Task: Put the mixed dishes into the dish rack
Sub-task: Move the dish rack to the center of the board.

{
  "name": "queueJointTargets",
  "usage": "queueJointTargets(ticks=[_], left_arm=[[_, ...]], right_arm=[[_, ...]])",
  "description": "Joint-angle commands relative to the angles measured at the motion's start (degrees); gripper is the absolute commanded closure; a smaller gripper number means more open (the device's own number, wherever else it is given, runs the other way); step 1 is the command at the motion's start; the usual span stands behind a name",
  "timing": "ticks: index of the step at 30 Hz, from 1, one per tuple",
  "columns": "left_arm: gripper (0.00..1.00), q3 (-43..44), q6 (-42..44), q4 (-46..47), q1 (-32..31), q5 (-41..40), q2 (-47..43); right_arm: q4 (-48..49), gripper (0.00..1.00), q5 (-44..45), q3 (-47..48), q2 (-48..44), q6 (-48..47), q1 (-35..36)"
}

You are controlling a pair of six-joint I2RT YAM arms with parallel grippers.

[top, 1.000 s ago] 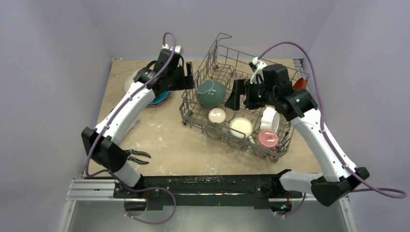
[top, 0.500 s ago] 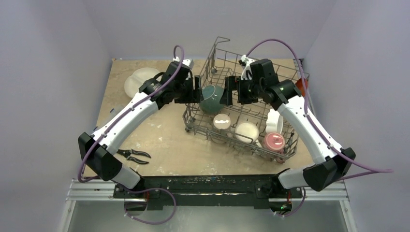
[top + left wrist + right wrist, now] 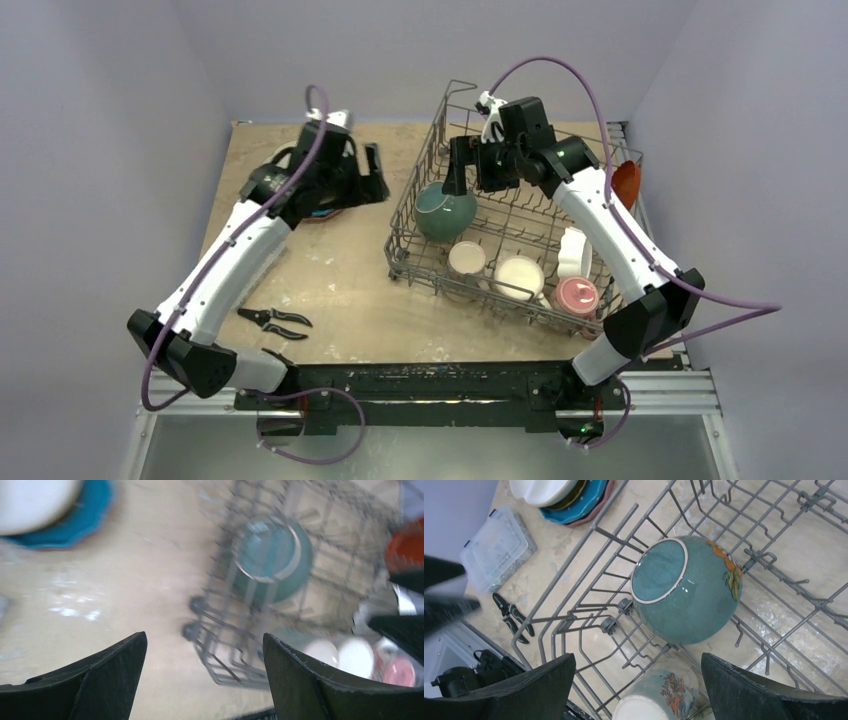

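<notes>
**Top view:** The dish rack carries a teal bowl at its left side and mugs along its near side. The left pincer, spread wide and empty, hangs just left of the rack above the tabletop. The right pincer, equally spread and empty, hovers inside the rack over the bowl.

**Left wrist:** The picture is blurred, with nothing between the fingers. A stack of plates lies outside the rack, to its left.

**Right wrist:** The bowl rests tipped among the tines, foot ring showing, with a flowered mug just beside it.

Fetching the top plate looks like the step in hand. It would go best pinched by its rim, lifted clear of the rack's tall wall and slotted upright between free tines away from the bowl.
</notes>
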Motion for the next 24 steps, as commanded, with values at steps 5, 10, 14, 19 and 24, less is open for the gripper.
queueJointTargets(ticks=[5, 10, 14, 19, 24], left_arm=[[0.10, 0.9, -3.2, 1.8, 20.4, -12.7, -2.4], [0.11, -0.8, -11.7, 2.2, 34.0, -1.9, 4.3], [0.16, -7.9, -16.4, 11.6, 41.6, 2.4, 5.5], [0.19, -9.2, -18.8, 19.2, 47.3, 6.6, 11.2], [0.20, -7.8, -21.4, 19.7, 48.7, 7.8, 16.1]], right_arm=[[-1.0, 0.02, 1.7, 6.6, 2.9, -2.3, 0.0], [-1.3, 0.02, 3.8, 7.8, 3.8, -3.2, -0.6], [-1.2, 0.02, 4.9, 6.9, 3.9, -3.8, -1.0], [-0.9, 0.02, 5.3, 6.0, 4.5, -4.5, -1.1], [-1.9, 0.02, 5.1, 5.2, 4.5, -4.6, -4.9]])
